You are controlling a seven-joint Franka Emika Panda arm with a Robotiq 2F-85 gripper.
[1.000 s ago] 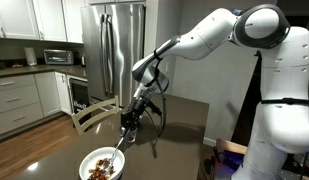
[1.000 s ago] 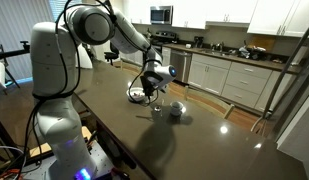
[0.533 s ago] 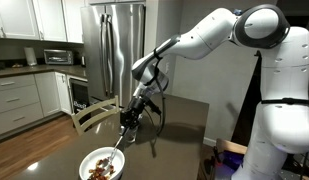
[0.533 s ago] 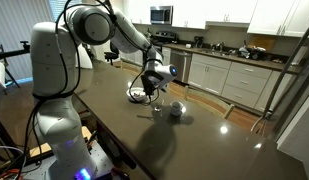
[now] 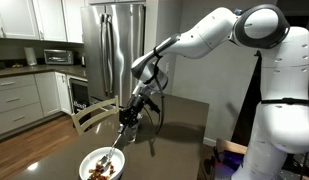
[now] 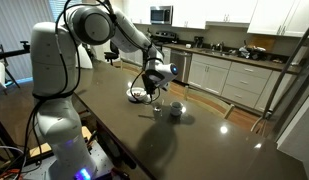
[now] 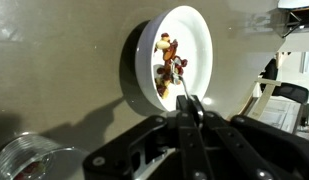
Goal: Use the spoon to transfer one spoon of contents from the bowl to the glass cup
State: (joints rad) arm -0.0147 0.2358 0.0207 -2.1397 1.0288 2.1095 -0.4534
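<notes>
The white bowl holds brown and tan pieces. It also shows in both exterior views. My gripper is shut on the handle of the slim silvery spoon, whose tip dips into the contents. In an exterior view the gripper hangs just above the bowl with the spoon slanting down into it. The clear glass cup stands at the lower left of the wrist view, apart from the bowl; it also shows on the table.
The dark table carries the bowl and cup. A chair back stands behind the table edge, with a steel fridge and kitchen cabinets beyond. The white robot base stands beside the table.
</notes>
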